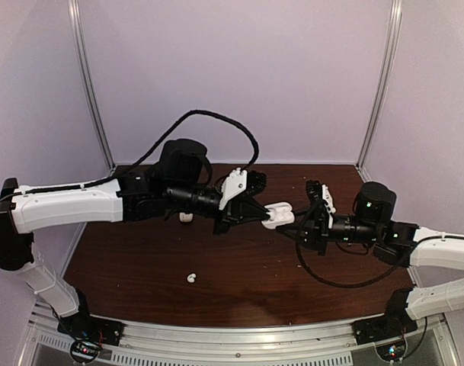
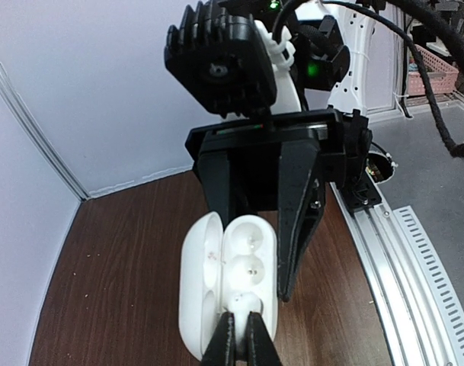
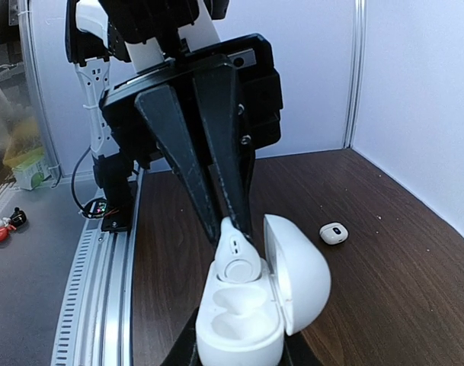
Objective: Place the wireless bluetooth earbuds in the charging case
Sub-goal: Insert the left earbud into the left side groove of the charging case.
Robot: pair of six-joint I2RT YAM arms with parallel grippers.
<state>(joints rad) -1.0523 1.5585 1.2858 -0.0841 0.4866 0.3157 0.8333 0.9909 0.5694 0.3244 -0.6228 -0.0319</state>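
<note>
My right gripper (image 1: 299, 222) is shut on an open white charging case (image 1: 279, 215), lid hinged open, above the brown table. In the right wrist view the case (image 3: 243, 324) fills the bottom, my right gripper (image 3: 243, 360) around its base. My left gripper (image 1: 260, 211) is shut on a white earbud (image 2: 248, 305). The earbud's head sits in one socket of the case (image 2: 243, 259) and its stem is between my left fingertips (image 2: 226, 339). That earbud (image 3: 236, 252) also shows in the right wrist view. The case's other socket is empty. A second earbud (image 1: 191, 278) lies loose on the table.
A small closed white case (image 3: 333, 232) lies on the table; in the top view it (image 1: 186, 217) is partly hidden under my left arm. Lilac walls enclose the table on three sides. A metal rail (image 1: 232, 335) runs along the near edge.
</note>
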